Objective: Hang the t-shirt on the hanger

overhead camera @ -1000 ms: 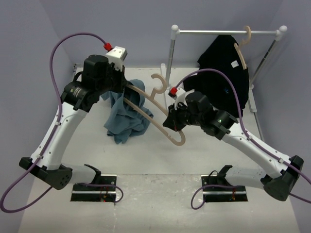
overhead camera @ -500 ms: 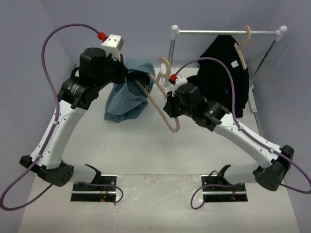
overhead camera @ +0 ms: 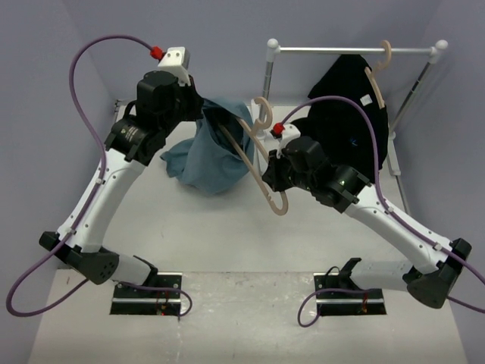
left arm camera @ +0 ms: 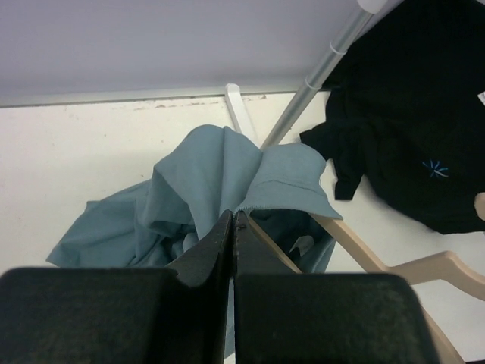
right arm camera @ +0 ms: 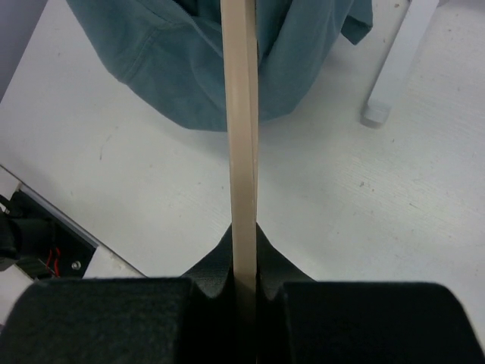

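Seen from above, your slate-blue t-shirt [overhead camera: 214, 154] hangs bunched and wrinkled over the far left part of the table [overhead camera: 227, 250]. Its top is gathered high and its lower folds sag towards the surface; you cannot tell whether they rest on it. The pale beige hanger [overhead camera: 256, 168] slants across the middle of the table. One curved shoulder runs up into the shirt's folds, and its hook [overhead camera: 262, 112] rises just beside the cloth. Your left arm reaches up and forward from the near left corner, bent sharply at the elbow, with the left gripper [overhead camera: 203, 115] at the shirt's top. Your right arm stretches from the near right corner towards the centre, and the right gripper [overhead camera: 273, 180] sits on the hanger's near shoulder. At the far right corner, a black garment [overhead camera: 350, 106] hangs on a second beige hanger [overhead camera: 377, 76] from a metal rack [overhead camera: 348, 50]. The left wrist view shows the left fingers pressed together with a fold of blue cloth [left arm camera: 208, 178] pinched at their tips. The hanger's bar [left arm camera: 394, 267] passes under the fabric to the right. The right wrist view shows the right fingers clamped tight on the hanger's thin edge [right arm camera: 241, 121], which runs straight ahead into the hanging shirt [right arm camera: 170, 68].
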### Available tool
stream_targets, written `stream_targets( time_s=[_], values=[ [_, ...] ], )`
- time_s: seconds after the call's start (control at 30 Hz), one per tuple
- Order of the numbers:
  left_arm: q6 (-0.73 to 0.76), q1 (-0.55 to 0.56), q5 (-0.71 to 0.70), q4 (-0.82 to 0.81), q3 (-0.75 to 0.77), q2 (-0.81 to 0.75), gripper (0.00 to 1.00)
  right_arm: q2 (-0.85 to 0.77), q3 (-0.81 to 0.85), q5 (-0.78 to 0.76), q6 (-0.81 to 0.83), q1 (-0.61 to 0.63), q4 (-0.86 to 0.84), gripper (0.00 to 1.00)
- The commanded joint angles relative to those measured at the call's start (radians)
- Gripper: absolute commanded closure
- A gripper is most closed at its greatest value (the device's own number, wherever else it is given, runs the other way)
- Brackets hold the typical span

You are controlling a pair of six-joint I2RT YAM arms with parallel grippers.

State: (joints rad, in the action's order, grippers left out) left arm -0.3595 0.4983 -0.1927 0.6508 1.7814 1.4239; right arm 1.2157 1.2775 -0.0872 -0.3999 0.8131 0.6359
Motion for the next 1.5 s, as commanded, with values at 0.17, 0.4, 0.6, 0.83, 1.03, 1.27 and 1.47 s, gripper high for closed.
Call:
stream_targets(
  time_s=[0.17,0.4,0.6,0.83,1.03,1.27,1.47],
  values=[
    [-0.074,0.003,-0.153,-0.106,-0.079,0.033,1.00,-0.070,0.009,-0.148,-0.046,0.001,0.077,1.00],
    [-0.138,0.002,-0.184,-0.117,-0.106,0.055,1.00,-0.044,0.028,-0.173,-0.069,0.002,0.129,1.00],
    [-0.180,0.000,-0.265,-0.183,-0.139,0.073,1.00,-0.105,-0.014,-0.012,-0.073,0.001,0.116,1.00],
    [-0.220,0.000,-0.175,-0.242,-0.183,0.096,1.00,-0.107,-0.010,-0.114,-0.085,0.001,0.168,1.00],
    [-0.231,0.000,-0.136,-0.254,-0.216,0.079,1.00,-0.041,0.033,-0.191,-0.083,0.003,0.197,1.00],
    [-0.225,0.005,0.108,-0.296,-0.235,-0.001,1.00,0.090,0.150,-0.287,-0.083,0.001,0.130,1.00],
    [-0.125,0.008,0.300,-0.220,-0.162,-0.032,1.00,0.059,0.097,-0.150,-0.045,0.001,-0.226,1.00]
  ],
)
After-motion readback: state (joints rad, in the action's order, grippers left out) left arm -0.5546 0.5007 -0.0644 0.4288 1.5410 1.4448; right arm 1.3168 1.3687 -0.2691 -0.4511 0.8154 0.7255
